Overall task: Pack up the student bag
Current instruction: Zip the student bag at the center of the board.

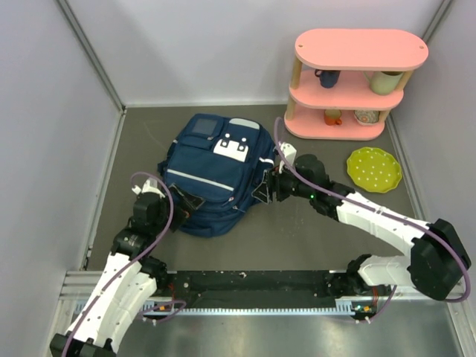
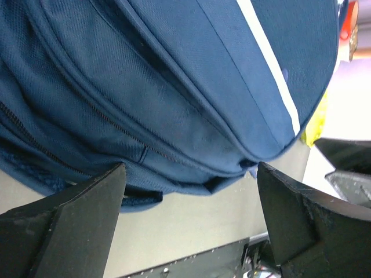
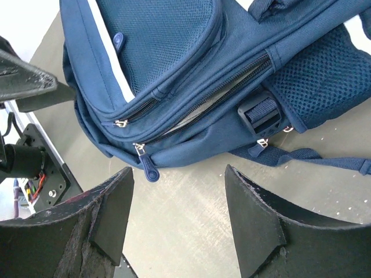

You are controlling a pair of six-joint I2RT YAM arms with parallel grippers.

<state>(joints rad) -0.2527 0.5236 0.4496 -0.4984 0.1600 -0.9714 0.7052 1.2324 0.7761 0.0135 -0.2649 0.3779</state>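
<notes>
Lying flat on the grey table, left of centre, front pocket facing up: the student bag. Hovering at its near-left edge with the left gripper, jaws spread wide and holding nothing. Facing its right side with the right gripper, jaws likewise parted and empty, just beside a dangling zipper pull and a partly gaping zip. Standing at far right: a pink shelf, with a green plate lying just nearer.
</notes>
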